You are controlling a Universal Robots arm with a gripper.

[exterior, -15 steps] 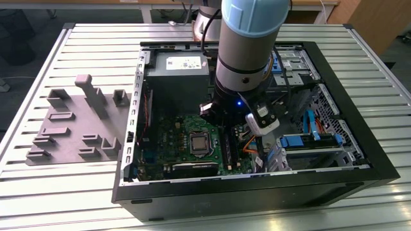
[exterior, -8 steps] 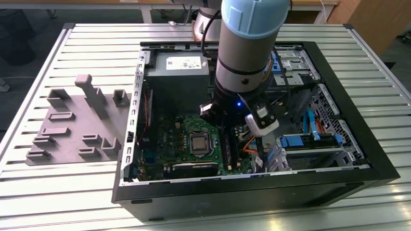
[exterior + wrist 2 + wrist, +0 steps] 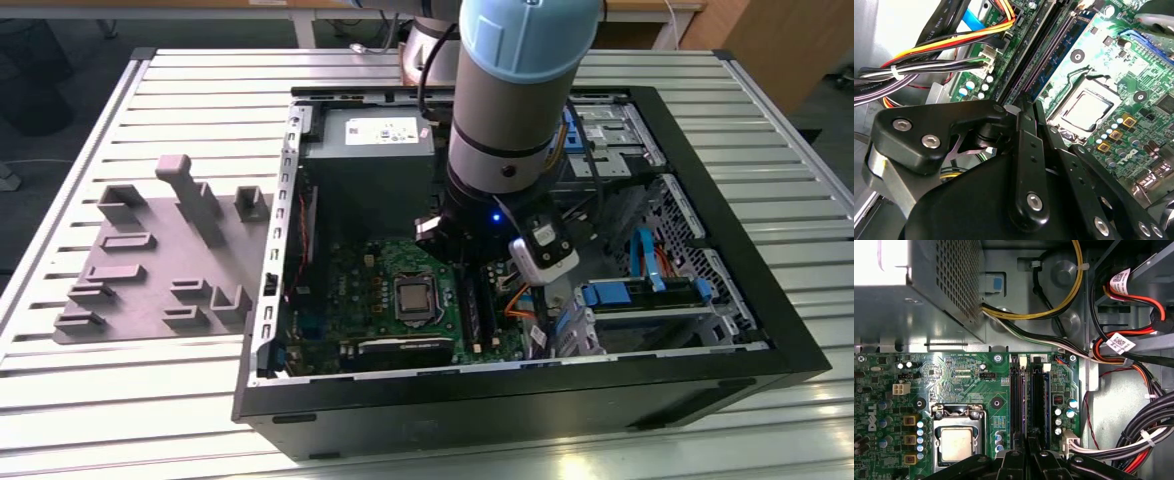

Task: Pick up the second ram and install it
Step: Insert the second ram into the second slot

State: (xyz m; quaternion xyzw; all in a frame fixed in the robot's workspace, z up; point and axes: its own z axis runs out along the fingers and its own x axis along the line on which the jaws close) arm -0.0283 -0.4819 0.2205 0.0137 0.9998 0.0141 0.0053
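Second ram (image 3: 1026, 395): standing on edge between the black slot rails (image 3: 1015, 395), starting right under the fingertips and running straight away from them across the green motherboard (image 3: 954, 380). Gripper (image 3: 1027, 439) reaching down into the open computer case (image 3: 534, 400), fingers pressed together over the stick's near end; cannot tell whether gripping it or only resting on it. Lying just beside the hand on one side, the silver processor socket (image 3: 956, 442); crowding the other side, a bundle of black, white and red cables (image 3: 1134, 440). Sitting farther off, past the rails' far ends, the grey power supply (image 3: 919, 295). Resting well apart, outside the case, a grey tray (image 3: 160, 250) with upright blocks.
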